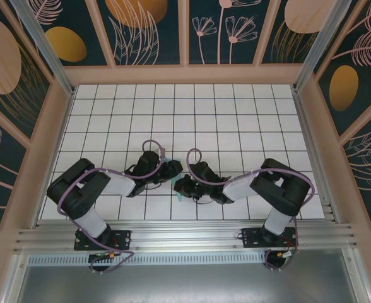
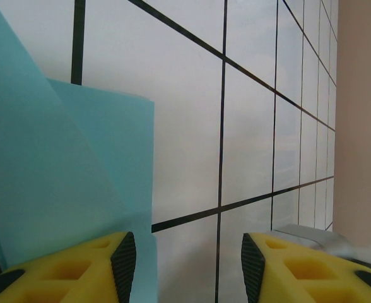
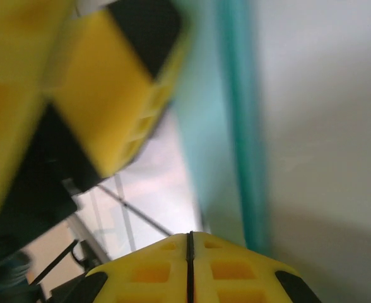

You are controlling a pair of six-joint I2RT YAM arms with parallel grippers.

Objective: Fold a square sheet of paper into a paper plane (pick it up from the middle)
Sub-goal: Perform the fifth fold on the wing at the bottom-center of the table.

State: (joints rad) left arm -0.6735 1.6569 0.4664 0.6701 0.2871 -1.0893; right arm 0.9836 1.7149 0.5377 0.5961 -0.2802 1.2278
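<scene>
Two arms meet nose to nose just toward 6 o'clock of the desk point(image 1: 236, 113) centre in the top view. The left fingers point(image 1: 165, 167) point to 3 o'clock and the right fingers point(image 3: 189, 265) to 9 o'clock, tips near each other, with the right set sitting a bit toward 5 o'clock of the left. The turquoise paper point(image 2: 59, 177) is between them, off the desk and standing more or less on edge. From above only slivers show, one at the left tips and one at 6 o'clock of the right tips. Left fingers are released, partway apart: in the left wrist view white tile and grid lines show through the gap. The paper fills the 9 o'clock side there, two overlapping layers with a straight slanted edge, and a strip of it runs down along the inner face of the 9 o'clock finger. It looks like it is touching that pad, not squeezed. Right fingers are clenched, pads meeting at a thin dark seam. In the right wrist view the paper rises from right at their tips toward 12 o'clock, its darker edge at 1 o'clock, so it looks pinched there. That view is blurred. A yellow finger of the other arm sits at 10 o'clock in it.
</scene>
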